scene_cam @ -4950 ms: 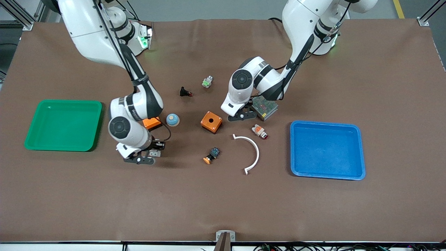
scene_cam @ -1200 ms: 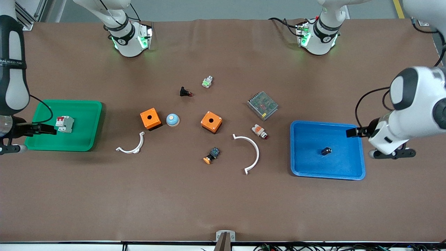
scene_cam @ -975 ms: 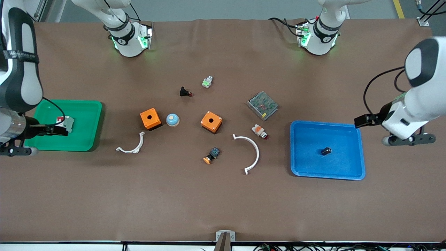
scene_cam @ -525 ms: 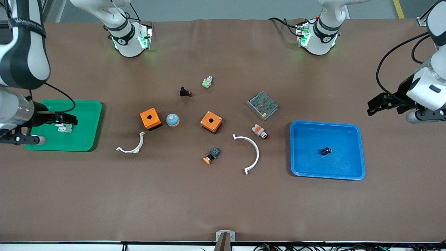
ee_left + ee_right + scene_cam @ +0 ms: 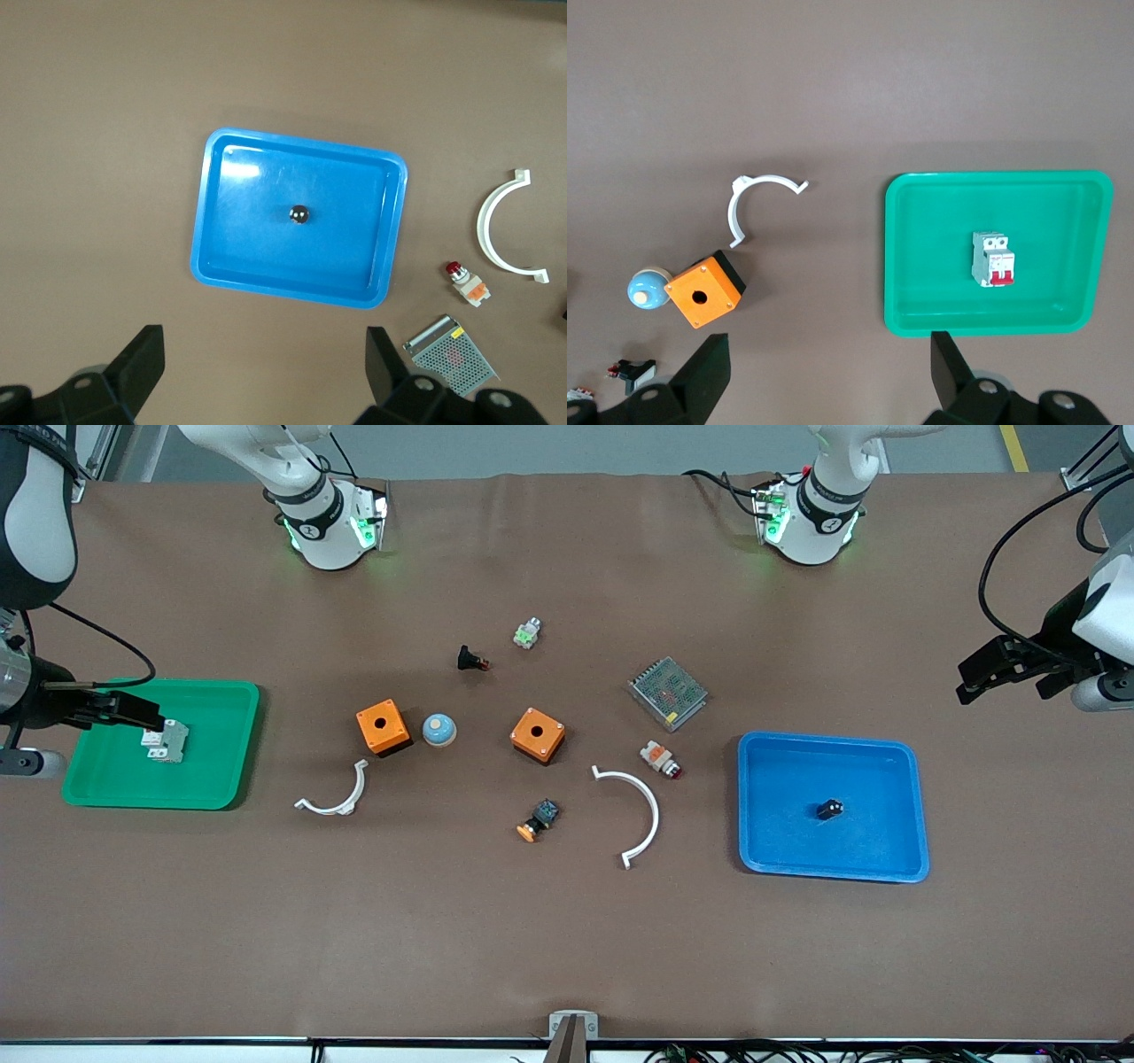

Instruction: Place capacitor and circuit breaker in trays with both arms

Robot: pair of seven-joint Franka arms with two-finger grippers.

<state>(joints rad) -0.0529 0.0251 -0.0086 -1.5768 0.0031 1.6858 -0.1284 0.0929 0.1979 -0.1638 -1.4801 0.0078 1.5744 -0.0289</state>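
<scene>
Black capacitor [image 5: 829, 809] and circuit breaker [image 5: 168, 741] lie in trays beneath spread, empty left end effector [image 5: 266, 376] and right end effector [image 5: 828, 372].

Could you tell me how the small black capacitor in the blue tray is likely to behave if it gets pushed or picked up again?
The capacitor is a tiny, stubby cylinder, so it probably rolls if nudged while on its side. The raised rim of the blue tray would likely stop it. Being so small, it is presumably light, and its rounded body could slip between flat jaws unless gripped squarely.

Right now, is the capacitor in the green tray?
No, the capacitor lies in the blue tray; the green tray holds the circuit breaker.
</scene>
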